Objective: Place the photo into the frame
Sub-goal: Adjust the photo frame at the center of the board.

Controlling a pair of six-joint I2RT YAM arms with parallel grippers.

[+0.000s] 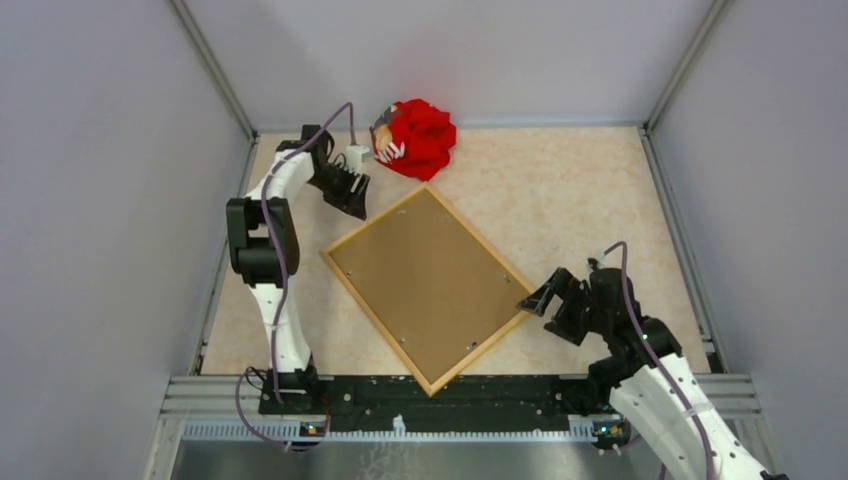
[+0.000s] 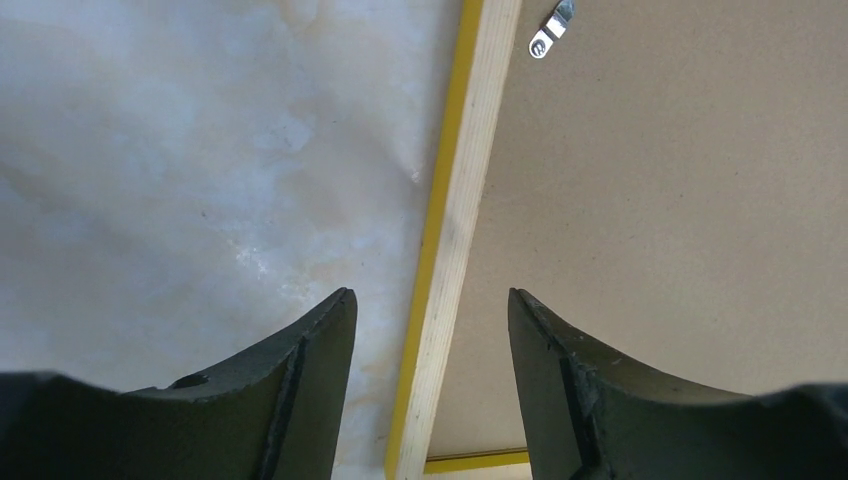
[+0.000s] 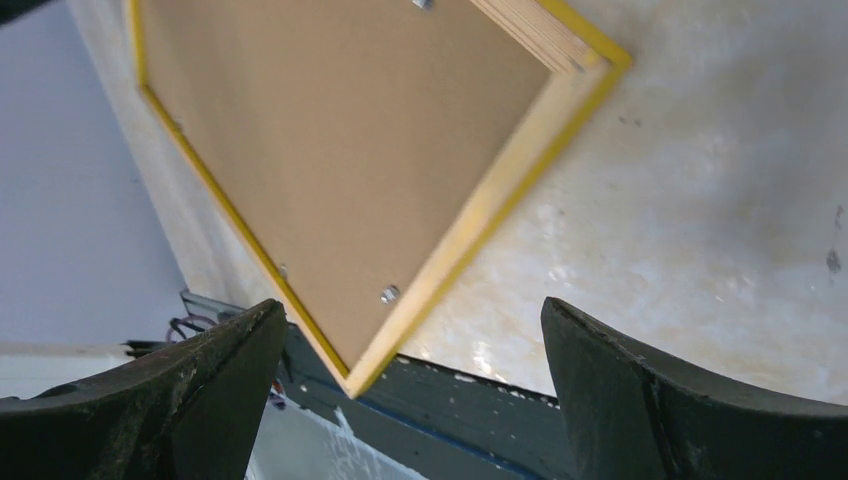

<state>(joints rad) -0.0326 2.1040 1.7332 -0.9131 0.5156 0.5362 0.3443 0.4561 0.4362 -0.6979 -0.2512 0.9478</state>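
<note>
The frame (image 1: 377,221) lies face down and turned like a diamond mid-table, with its wood-coloured reverse up and thin yellow edges. The brown backing board (image 1: 428,285) fills it. The photo is hidden. My left gripper (image 1: 357,207) is open and empty at the frame's far-left side. In the left wrist view its jaws (image 2: 430,292) straddle the frame rail (image 2: 455,230) from above, beside the board (image 2: 650,200). My right gripper (image 1: 535,298) is open and empty just off the frame's right corner. In the right wrist view (image 3: 412,303) the frame (image 3: 480,215) and board (image 3: 340,150) lie ahead.
A red crumpled cloth (image 1: 420,137) lies at the back, near the left gripper. Small metal clips (image 2: 552,30) hold the board. The frame's near corner (image 3: 352,385) overhangs the black rail (image 1: 480,392) at the table's front edge. Grey walls enclose the table.
</note>
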